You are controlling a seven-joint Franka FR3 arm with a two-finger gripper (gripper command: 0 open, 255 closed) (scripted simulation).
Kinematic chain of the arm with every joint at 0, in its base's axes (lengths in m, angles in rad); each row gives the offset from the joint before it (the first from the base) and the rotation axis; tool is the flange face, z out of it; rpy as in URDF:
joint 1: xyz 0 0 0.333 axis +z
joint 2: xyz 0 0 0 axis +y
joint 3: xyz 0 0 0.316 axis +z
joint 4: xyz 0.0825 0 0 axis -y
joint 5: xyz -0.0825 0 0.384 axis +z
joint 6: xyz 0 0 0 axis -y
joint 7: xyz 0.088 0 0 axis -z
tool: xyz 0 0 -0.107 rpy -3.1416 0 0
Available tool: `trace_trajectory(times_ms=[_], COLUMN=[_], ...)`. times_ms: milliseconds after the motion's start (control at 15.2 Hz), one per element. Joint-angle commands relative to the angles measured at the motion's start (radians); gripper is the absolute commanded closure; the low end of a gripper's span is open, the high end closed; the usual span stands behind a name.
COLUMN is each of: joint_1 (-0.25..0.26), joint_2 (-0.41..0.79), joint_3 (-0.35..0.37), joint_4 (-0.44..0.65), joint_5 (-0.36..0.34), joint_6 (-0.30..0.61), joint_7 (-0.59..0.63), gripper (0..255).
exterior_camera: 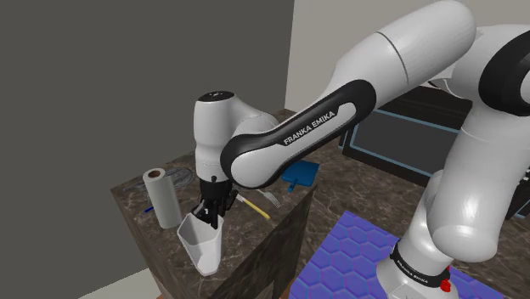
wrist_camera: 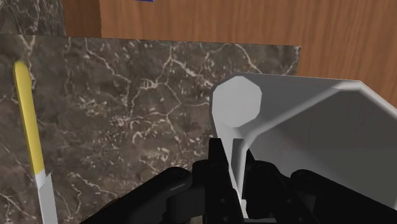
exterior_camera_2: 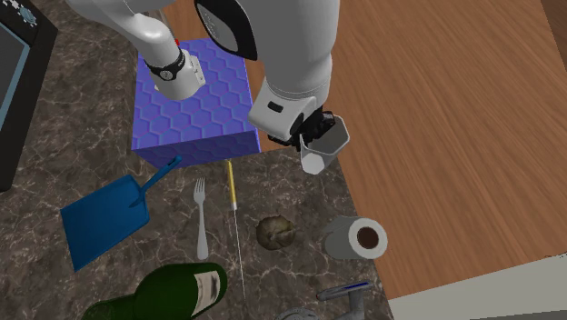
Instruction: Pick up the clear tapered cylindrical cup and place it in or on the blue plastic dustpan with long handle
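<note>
One white Franka arm (exterior_camera: 289,136) reached down over the dark marble counter (exterior_camera_2: 54,136), which carried all the things. Its stand (exterior_camera_2: 195,100), a box with a violet hexagon pattern, stood beside the counter in the second exterior view. The blue dustpan (exterior_camera_2: 104,218) lay flat on the marble below the stand in that view, its short handle pointing toward the stand's corner. A green bottle (exterior_camera_2: 168,295) stood upright near the dustpan, and a paper towel roll (exterior_camera_2: 356,238) stood upright at the counter's edge beside the wooden floor. The cup (exterior_camera_2: 315,162), drawn plain pale grey, was at the same edge, near the stand and well apart from the dustpan. It hung tilted, and whether its base touched the marble could not be told. The black gripper (wrist_camera: 235,178) was nearly closed and pinched the cup's wall, one finger inside the mouth and one outside. A fork (exterior_camera_2: 201,218) and a thin yellow-handled tool (exterior_camera_2: 233,195) lay between the dustpan and the cup.
</note>
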Motion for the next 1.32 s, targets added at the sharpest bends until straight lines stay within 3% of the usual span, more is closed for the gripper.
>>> trace_trajectory(times_ms=[0, 198, 1254], joint_1=[0.000, 0.000, -0.009], joint_2=[0.001, 0.001, -0.089], joint_3=[0.000, 0.000, -0.003], joint_4=[-0.001, -0.001, 0.127], joint_5=[0.000, 0.000, 0.045], joint_6=[0.000, 0.000, -0.208], joint_7=[0.000, 0.000, -0.022], gripper=[255, 255, 255])
